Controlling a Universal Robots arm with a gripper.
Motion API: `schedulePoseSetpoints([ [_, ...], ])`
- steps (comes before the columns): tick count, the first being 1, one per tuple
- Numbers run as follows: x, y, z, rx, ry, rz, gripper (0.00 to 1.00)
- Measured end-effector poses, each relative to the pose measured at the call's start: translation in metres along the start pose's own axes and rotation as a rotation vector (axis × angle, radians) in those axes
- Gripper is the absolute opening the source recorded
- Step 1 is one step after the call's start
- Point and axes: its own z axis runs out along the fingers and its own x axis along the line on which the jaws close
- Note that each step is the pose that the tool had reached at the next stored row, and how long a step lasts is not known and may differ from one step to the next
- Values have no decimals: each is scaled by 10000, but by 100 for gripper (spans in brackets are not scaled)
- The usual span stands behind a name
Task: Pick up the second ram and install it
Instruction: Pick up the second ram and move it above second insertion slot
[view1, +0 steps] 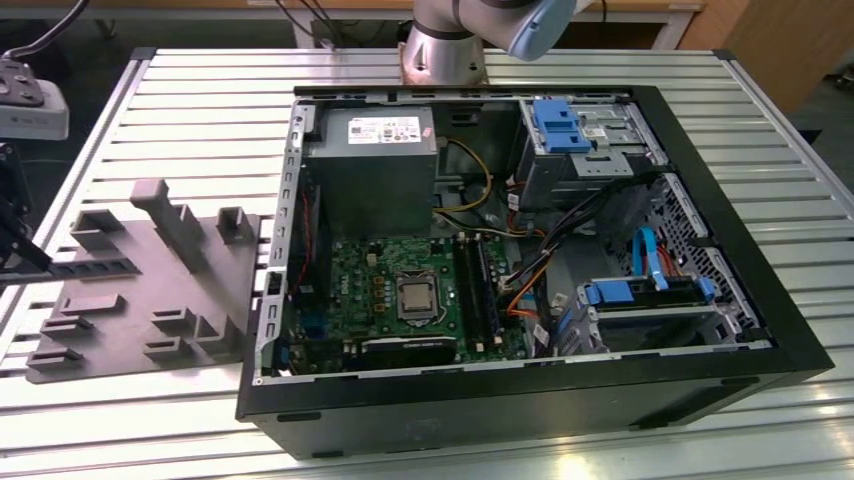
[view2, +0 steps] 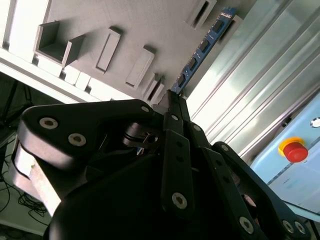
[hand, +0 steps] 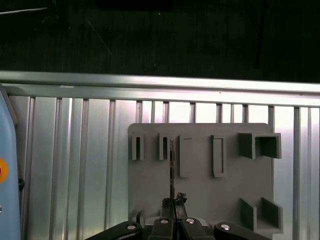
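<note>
The second ram (view2: 203, 46) (hand: 171, 170) sticks out from the tips of the tool (view2: 174, 97) (hand: 173, 201), which pinches its one end. The arm points the tool down at the grey holder plate (hand: 150, 185) on the counter (hand: 75, 150).

The second ram (view2: 202, 47) is bluish with black chips (the gripper (view2: 174, 97) black, the tray (view2: 125, 20) grey).

Lower end of the second ram (view2: 201, 50) seems hidden behind the jaws.

the power supply label's (view1: 387, 128) print is unreadable.
</note>
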Motion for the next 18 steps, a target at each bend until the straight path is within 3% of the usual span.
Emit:
schedulePoseSetpoints([
  [18,-4,5,-164,5,-1,0,11],
])
